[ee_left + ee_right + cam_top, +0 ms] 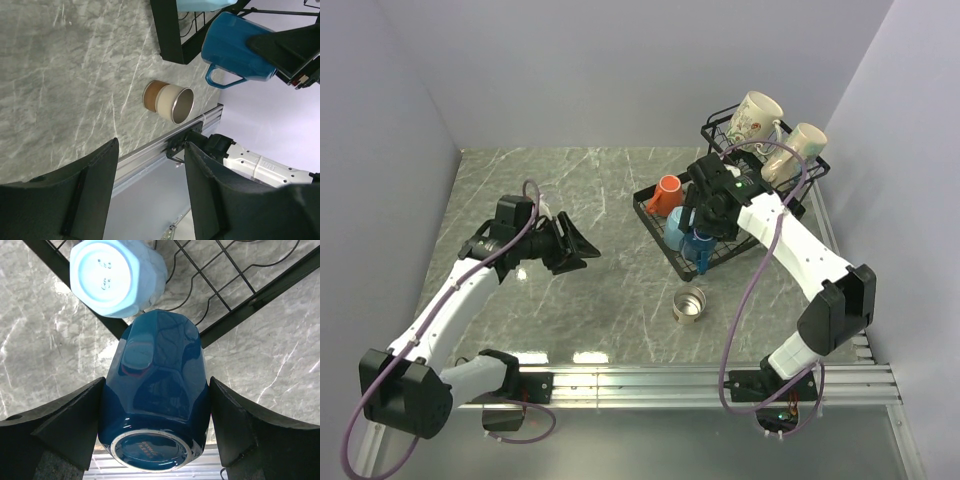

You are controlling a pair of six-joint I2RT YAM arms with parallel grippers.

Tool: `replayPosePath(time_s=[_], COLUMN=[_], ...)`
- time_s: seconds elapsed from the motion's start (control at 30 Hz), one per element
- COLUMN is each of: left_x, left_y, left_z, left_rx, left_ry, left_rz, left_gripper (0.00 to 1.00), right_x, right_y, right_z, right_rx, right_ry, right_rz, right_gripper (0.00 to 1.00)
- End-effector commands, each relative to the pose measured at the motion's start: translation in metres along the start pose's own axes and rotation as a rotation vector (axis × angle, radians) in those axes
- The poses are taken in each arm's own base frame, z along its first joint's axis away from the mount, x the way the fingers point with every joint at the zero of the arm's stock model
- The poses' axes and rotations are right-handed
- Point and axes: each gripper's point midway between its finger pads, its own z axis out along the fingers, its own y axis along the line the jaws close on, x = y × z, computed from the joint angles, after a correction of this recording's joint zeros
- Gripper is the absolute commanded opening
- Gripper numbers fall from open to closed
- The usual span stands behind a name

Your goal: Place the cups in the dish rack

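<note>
- The black wire dish rack (642,205) is standing right of centre, carrying the floral cream mug (755,117) and plain cream mug (800,148) up top, and the orange mug (666,195) and pale blue mug (116,276) below.
- The dark blue mug (155,390) is being gripped at its near corner.
- The steel cup (689,303) is standing upright, lower centre.

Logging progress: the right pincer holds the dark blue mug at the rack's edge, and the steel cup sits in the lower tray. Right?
No. The right pincer holds the dark blue mug at the edge of the dish rack, but the steel cup stands upright on the table; the top external view shows it.
</note>
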Motion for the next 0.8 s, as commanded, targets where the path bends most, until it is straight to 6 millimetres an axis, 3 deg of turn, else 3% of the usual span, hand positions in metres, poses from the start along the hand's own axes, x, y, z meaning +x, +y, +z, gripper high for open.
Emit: replayPosePath(time_s=[0.0, 0.37, 0.77], left_x=[0.003, 0.008, 0.01], left_y=[0.003, 0.005, 0.013], left_z=[-0.009, -0.01, -0.012], left_rx=[-0.008, -0.013, -0.045], left_ry=[-0.015, 0.001, -0.002], left_rz=[0.045, 0.038, 0.04], left_gripper=[0.6, 0.59, 0.59], right_x=[-0.026, -0.027, -0.03], right_y=[0.012, 0.023, 0.036], right_z=[-0.007, 0.024, 0.042], right_rx=[-0.029, -0.013, -0.03], right_ry=[-0.104, -0.081, -0.061], right_rz=[0.035, 0.025, 0.026], right_gripper=[0.0, 0.0, 0.0])
